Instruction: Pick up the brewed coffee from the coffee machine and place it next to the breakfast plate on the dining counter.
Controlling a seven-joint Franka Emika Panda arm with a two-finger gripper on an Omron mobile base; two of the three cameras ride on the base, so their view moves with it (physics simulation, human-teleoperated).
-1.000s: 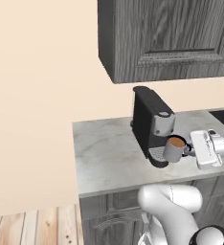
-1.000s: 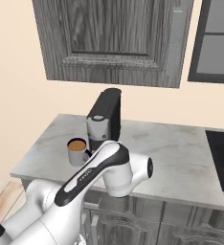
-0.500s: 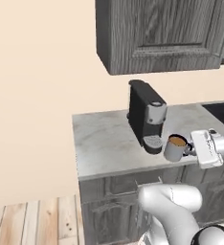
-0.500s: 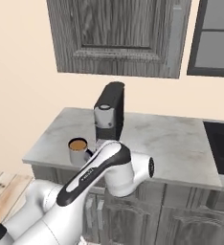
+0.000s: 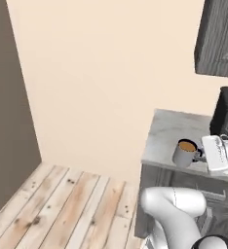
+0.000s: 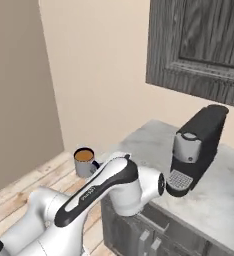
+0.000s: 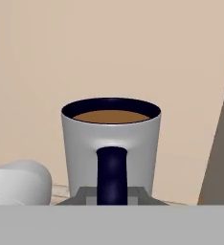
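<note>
While upright, round grey mug | brown coffee | dark loop handle

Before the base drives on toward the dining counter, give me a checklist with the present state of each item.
1. Mug off the coffee machine: ok, it hangs out past the edge of the small counter, well away from the brew head.
2. Pincer on the mug's handle: ok, the handle sits at the pincer in the hand view; the fingertips' contact itself is hidden.
3. Mug upright: ok, rim level in all three views.
4. Coffee still inside: ok, brown surface below the rim, no spill seen.
5. Breakfast plate and dining counter located: cannot tell.
6. Path ahead free: cannot tell; just wall, wooden floor and the small counter with its cabinet near the mug.
</note>
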